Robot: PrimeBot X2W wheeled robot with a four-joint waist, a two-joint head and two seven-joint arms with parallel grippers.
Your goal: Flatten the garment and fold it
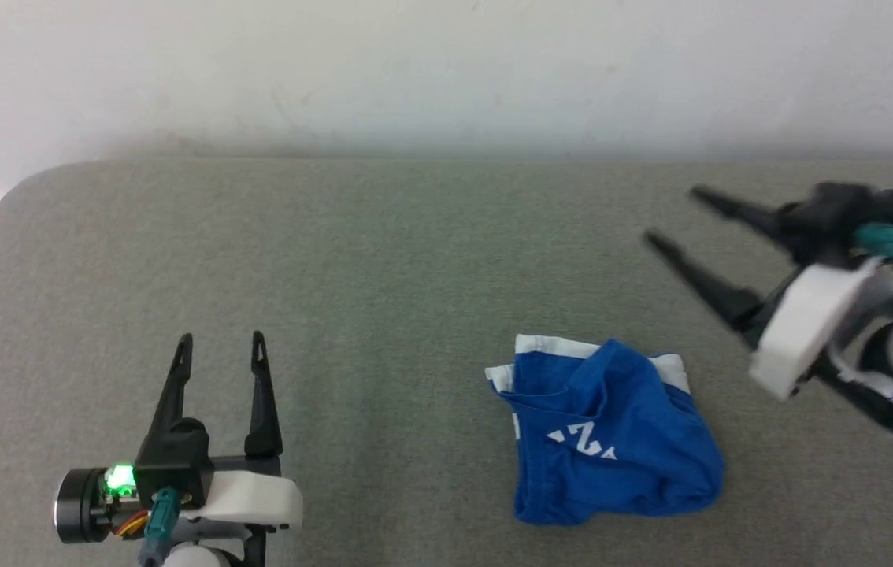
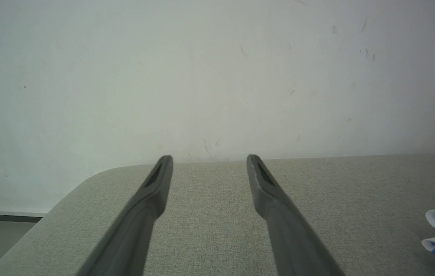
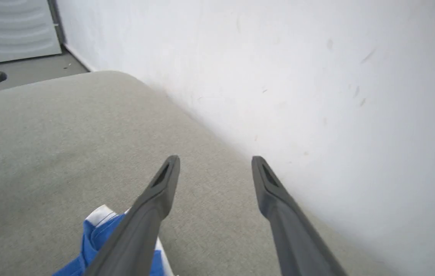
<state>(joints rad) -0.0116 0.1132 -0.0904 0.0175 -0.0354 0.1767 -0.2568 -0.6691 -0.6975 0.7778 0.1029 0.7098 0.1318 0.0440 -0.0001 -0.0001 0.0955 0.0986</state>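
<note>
The shorts [image 1: 604, 433] lie bunched on the cushion [image 1: 336, 260], below the right gripper [image 1: 672, 213] and well to the right of the left gripper [image 1: 222, 337]. Both grippers are spread and empty. Flattening seems to be the step in hand; the next move probably calls for pinching a hem and pulling it outward.

Garment [image 1: 612, 441] on cushion [image 1: 336, 276] (right of centre); wall [image 1: 446, 71] behind.
</note>
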